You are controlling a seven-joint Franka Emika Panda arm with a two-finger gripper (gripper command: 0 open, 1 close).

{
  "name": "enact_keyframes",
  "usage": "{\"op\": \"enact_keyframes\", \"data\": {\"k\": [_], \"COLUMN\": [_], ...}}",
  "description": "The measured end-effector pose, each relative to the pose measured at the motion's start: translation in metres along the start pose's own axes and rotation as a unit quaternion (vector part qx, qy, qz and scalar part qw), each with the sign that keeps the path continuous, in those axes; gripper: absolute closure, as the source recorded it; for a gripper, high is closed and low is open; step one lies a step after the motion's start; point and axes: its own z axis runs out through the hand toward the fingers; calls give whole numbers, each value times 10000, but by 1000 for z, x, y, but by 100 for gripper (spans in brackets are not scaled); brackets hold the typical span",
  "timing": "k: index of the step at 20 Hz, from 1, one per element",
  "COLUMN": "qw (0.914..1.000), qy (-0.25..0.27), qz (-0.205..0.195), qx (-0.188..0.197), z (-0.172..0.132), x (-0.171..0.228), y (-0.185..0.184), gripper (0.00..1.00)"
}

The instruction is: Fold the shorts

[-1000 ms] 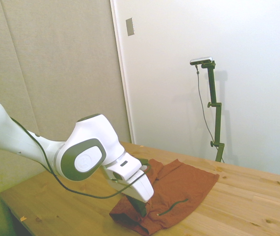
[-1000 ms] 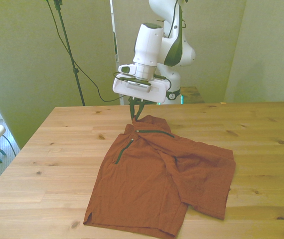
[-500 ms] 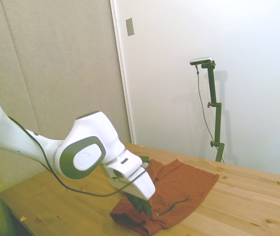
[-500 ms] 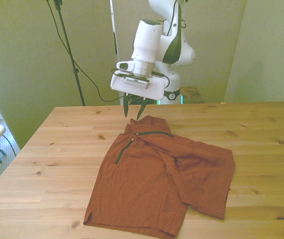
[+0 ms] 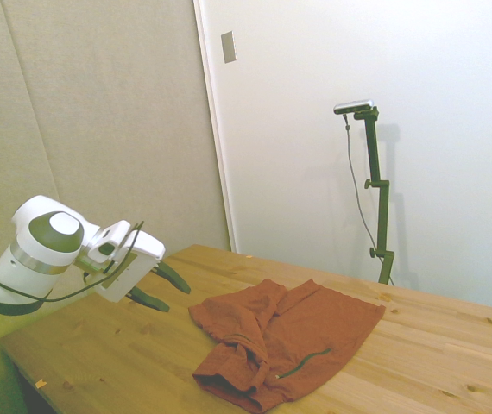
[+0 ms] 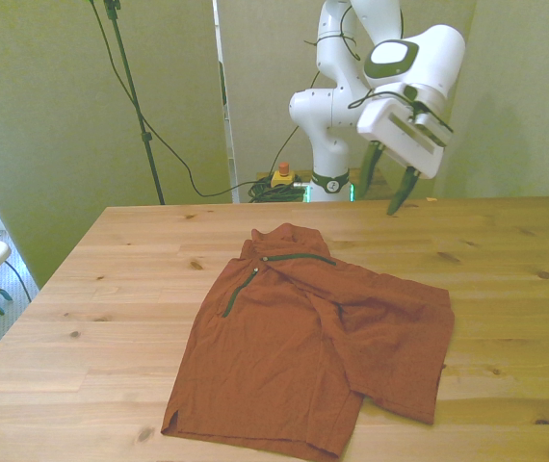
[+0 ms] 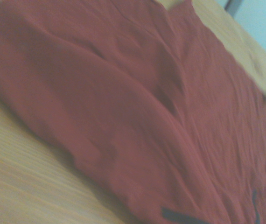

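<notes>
Matt cloth shorts (image 6: 313, 337), wooden table (image 6: 506, 260)

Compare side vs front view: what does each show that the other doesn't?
Side only: a pale wall and door edge behind the table, and the shorts' rumpled near end, bunched into a thick fold.
Front only: the robot base behind the far edge, cables on the floor, and the shorts' full outline, with two dark zipper lines near the top.
Both: the gripper, open and empty, held above the table off to one side of the shorts, which lie spread and not neatly folded.
</notes>
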Motion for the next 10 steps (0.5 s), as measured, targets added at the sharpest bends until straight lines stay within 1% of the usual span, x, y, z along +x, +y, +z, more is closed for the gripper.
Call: {"op": "enact_keyframes", "data": {"k": [3,6,10], "qw": [9984,9965,9948], "qy": [131,-16,-106], "qz": [-474,-697,-896], "qx": [269,468,466], "z": [3,19,51], "x": [-16,-17,-7], "y": [-33,-53,-58], "gripper": [0,0,0]}}
